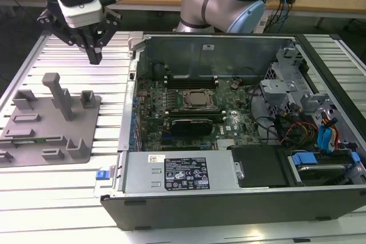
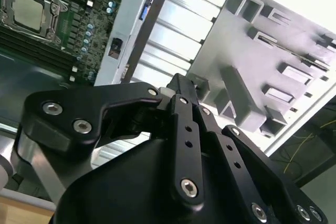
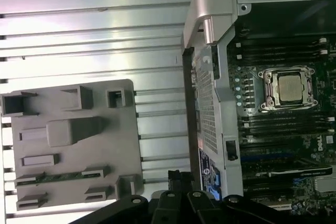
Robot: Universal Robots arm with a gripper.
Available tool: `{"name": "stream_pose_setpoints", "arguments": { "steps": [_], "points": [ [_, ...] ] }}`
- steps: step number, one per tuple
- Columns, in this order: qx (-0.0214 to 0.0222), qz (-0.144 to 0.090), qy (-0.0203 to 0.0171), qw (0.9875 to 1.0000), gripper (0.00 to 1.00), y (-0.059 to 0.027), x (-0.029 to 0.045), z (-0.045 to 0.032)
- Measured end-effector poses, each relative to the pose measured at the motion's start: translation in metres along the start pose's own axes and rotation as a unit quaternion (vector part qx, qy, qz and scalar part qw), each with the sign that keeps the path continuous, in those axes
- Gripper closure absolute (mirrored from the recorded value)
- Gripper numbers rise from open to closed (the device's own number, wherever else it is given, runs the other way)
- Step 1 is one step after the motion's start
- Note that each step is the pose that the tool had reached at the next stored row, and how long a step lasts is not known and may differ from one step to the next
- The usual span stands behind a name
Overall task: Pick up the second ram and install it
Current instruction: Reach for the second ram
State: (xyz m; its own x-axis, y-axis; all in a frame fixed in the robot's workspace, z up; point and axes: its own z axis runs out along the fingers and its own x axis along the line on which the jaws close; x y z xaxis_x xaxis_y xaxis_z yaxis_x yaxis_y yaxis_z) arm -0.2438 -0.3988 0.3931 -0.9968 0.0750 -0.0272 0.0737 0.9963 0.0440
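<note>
Gripper hovers over the slatted table, far of the grey tray, left of the PC case. Jaws closed, empty. Second ram sits in a tray slot.

the second ram seems half sunk in the grey tray, its ends hidden.

You have a plain grey tray on a silver ribbed tabletop, and the second ram in it is green. The motherboard at its three o'clock is green, the processor silver.
</note>
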Motion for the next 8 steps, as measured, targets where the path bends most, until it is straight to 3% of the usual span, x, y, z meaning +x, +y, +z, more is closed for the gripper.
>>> {"name": "stream_pose_setpoints", "arguments": {
  "steps": [8],
  "points": [
    [0.0, 0.0, 0.0, 1.0, 0.92, -0.0014, 0.0192, -0.0005]
  ]
}}
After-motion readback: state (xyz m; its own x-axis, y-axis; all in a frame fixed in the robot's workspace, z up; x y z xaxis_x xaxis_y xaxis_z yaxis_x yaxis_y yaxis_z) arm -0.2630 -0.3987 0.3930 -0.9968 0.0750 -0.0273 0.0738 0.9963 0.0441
